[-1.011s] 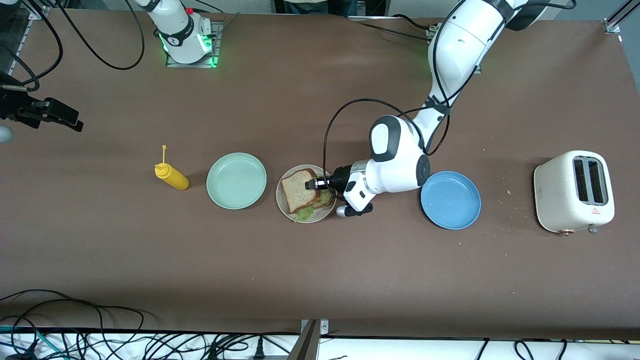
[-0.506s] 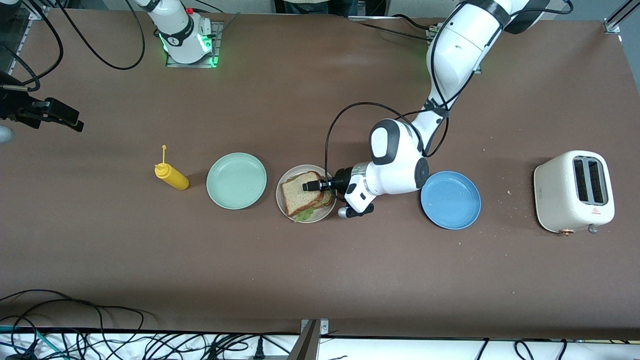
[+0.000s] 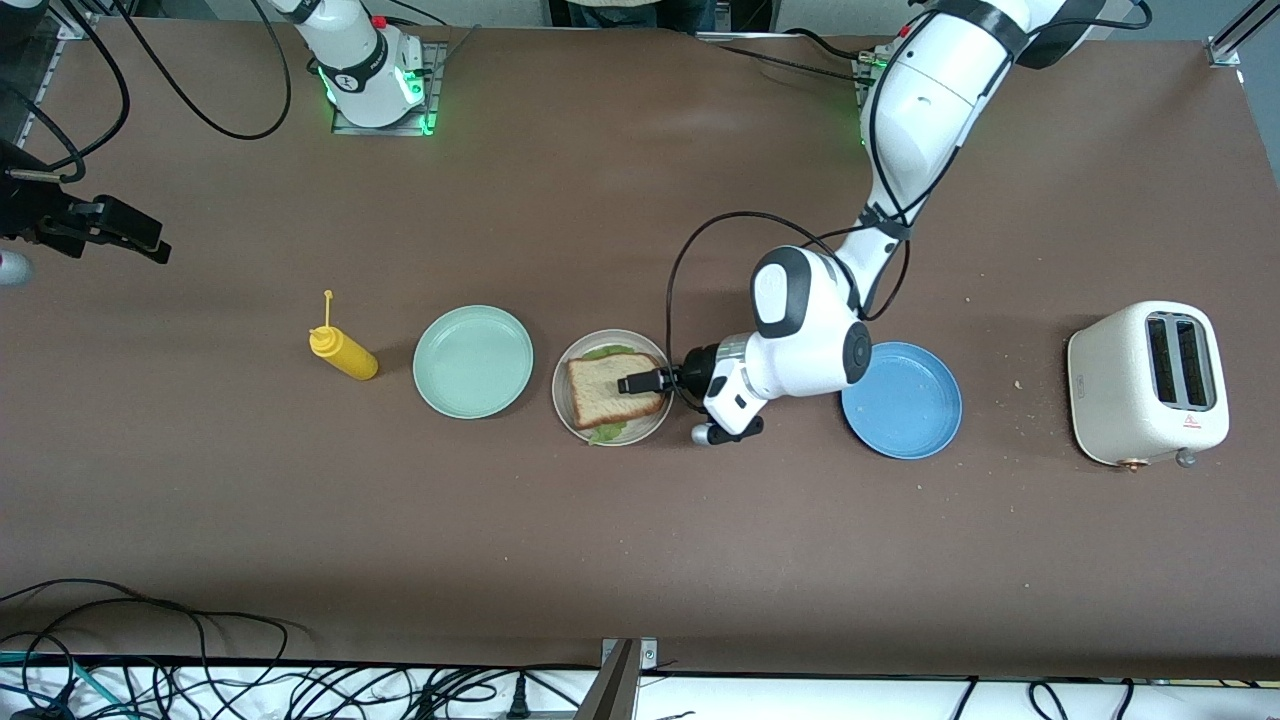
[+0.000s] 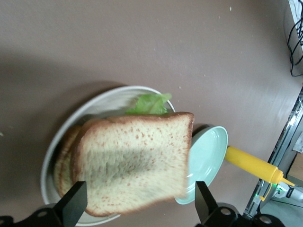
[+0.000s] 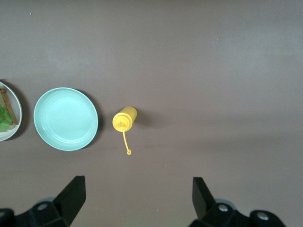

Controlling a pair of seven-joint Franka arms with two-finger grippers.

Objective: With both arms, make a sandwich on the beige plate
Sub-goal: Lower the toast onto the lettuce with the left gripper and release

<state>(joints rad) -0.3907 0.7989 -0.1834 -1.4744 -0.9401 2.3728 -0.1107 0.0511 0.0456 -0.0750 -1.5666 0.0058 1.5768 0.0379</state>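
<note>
The beige plate [image 3: 560,385] lies mid-table between two other plates. On it sits the sandwich [image 3: 612,390]: a toasted top slice [image 4: 135,158] lies flat on a lower slice [image 4: 64,161], and green lettuce [image 4: 149,104] pokes out at the edges. My left gripper [image 3: 640,383] hovers low over the plate's edge on the left arm's side. It is open, its fingers [image 4: 71,205] wide apart above the top slice and not pressing it. My right gripper [image 3: 150,245] waits open over bare table at the right arm's end, holding nothing.
A mint-green plate [image 3: 473,361] lies beside the beige one toward the right arm's end, with a yellow squeeze bottle [image 3: 344,352] past it. A blue plate [image 3: 901,400] and a white toaster [image 3: 1147,383] stand toward the left arm's end. Cables hang along the table's near edge.
The left gripper has opened and let go of the top bread slice, which now lies flat on the sandwich. The gripper drew back slightly toward the blue plate. The right arm stayed still.
</note>
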